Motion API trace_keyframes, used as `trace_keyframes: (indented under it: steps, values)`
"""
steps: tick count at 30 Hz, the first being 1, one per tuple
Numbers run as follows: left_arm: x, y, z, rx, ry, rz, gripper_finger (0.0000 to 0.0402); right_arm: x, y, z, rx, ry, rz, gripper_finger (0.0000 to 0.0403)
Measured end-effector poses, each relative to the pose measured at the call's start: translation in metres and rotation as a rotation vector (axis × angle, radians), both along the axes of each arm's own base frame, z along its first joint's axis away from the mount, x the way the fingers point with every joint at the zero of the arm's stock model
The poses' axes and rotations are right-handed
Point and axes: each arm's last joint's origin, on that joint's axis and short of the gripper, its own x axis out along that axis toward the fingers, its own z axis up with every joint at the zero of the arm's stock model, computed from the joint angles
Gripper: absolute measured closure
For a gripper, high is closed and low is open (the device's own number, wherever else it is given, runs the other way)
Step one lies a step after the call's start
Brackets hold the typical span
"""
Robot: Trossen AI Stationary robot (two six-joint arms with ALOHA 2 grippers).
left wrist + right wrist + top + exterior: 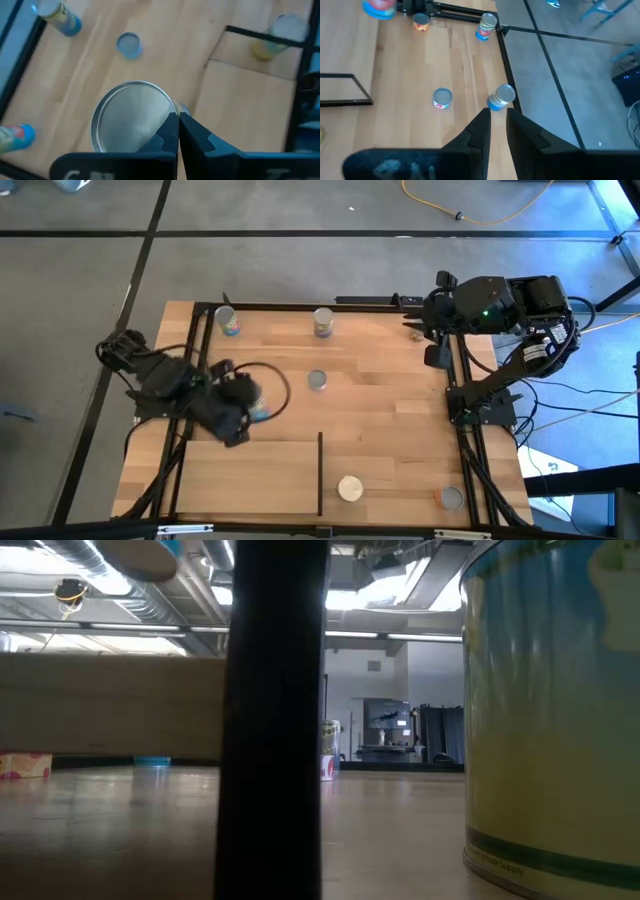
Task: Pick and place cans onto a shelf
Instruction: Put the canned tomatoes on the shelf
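Note:
My left gripper (240, 408) is at the table's left, shut on a can with a silver top and blue label (259, 412), held above the wood (131, 120). It shows high up in the low view (140, 554). The shelf (250, 480) lies at the near left, its black divider (320, 472) upright along its right edge. My right gripper (432, 345) hovers open and empty at the far right edge (497, 120). Cans stand on their bases at the far left (227, 321), far middle (323, 323) and centre (317, 380). My left gripper's fingertips (170, 125) close together at the can's top rim (172, 106), coming from above and pointing down. The can sits to one side of the fingers, upright. It is lifted clear of the table. What lies between the fingertips is hidden by the fingers themselves.
A cream-topped can (349, 488) stands just right of the divider, looming large in the low view (550, 710). A grey-topped can (452, 498) stands at the near right corner. The black table frame (300, 306) runs along the far edge. Bare wood lies right of centre.

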Motion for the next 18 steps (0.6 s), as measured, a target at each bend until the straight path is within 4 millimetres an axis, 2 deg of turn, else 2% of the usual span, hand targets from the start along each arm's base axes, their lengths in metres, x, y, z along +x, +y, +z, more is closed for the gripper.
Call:
trace_keyframes:
  steps: [6,12,18]
  values:
    - [-0.019,-0.028,-0.005,-0.049,-0.063,0.058,0.0401,0.000,0.000,0.000,-0.001,-0.008,-0.006,0.0340]
    - [-0.032,-0.052,-0.041,-0.087,0.024,0.140,0.0401,0.003,0.000,0.003,0.000,-0.042,-0.006,0.0340]
    - [-0.057,-0.077,-0.066,-0.149,0.041,0.220,0.0401,0.003,-0.001,0.004,-0.014,-0.055,-0.024,0.0340]
